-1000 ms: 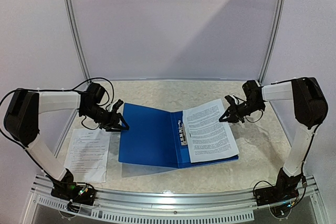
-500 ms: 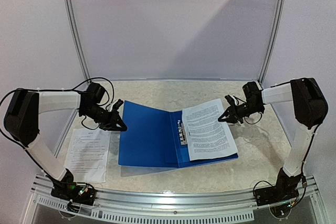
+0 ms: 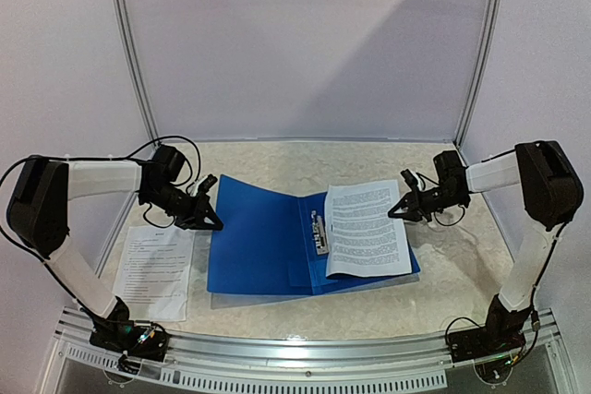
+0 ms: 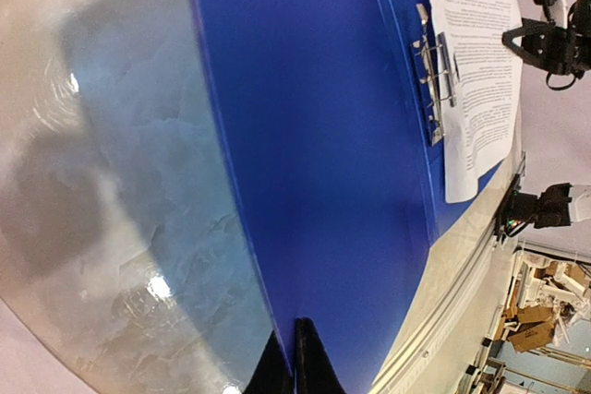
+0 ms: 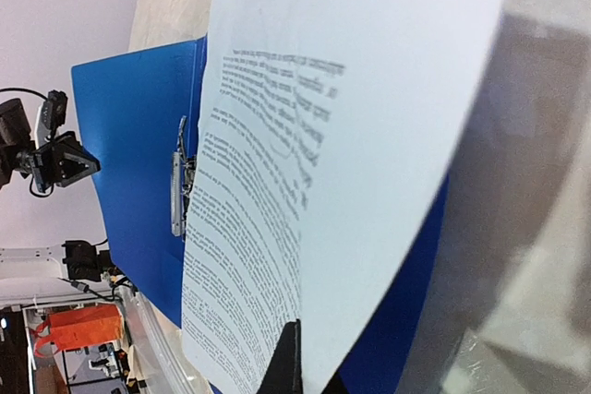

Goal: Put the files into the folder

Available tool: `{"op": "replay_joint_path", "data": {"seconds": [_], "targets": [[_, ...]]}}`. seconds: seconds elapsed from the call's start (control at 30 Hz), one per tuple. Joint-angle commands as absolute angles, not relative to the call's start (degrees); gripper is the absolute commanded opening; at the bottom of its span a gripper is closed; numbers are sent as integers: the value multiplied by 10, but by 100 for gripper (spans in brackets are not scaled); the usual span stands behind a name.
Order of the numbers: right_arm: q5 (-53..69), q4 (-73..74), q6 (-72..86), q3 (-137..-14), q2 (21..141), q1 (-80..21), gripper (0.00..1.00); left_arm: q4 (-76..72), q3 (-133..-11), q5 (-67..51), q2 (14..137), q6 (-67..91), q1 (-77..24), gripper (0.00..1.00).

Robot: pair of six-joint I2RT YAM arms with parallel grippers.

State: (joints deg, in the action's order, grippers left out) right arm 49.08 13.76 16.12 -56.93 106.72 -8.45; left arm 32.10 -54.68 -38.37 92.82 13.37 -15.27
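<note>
Left claw [image 3: 212,221] pinches the glossy blue folder [image 3: 259,242] at its left edge; right claw [image 3: 397,211] nips the printed sheet [image 3: 367,228] at its right edge, above the marbled table [image 3: 452,269].

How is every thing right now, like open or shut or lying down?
folder: open, inside up.
sheet: over the folder's right half, right edge gripped.
second sheet: flat on the table, untouched.
left gripper: shut on the folder's left edge.
right gripper: shut on the sheet.
</note>
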Motion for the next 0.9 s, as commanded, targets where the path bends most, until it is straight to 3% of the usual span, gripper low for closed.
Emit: {"op": "replay_joint_path", "data": {"seconds": [0.0,0.33,0.6,0.87], "targets": [[530,87,156,-558,1067,-82,0,327,-560,-371,924,121,-156,4],[542,152,50,-561,1086,-65,0,335,-564,-361,912,109,-156,3],[593,305,-82,-609,1045,-65,0,335,-565,-357,907,106,-156,3],[623,210,-26,-583,1050,-65,0,335,-565,-359,907,107,-156,3]]}}
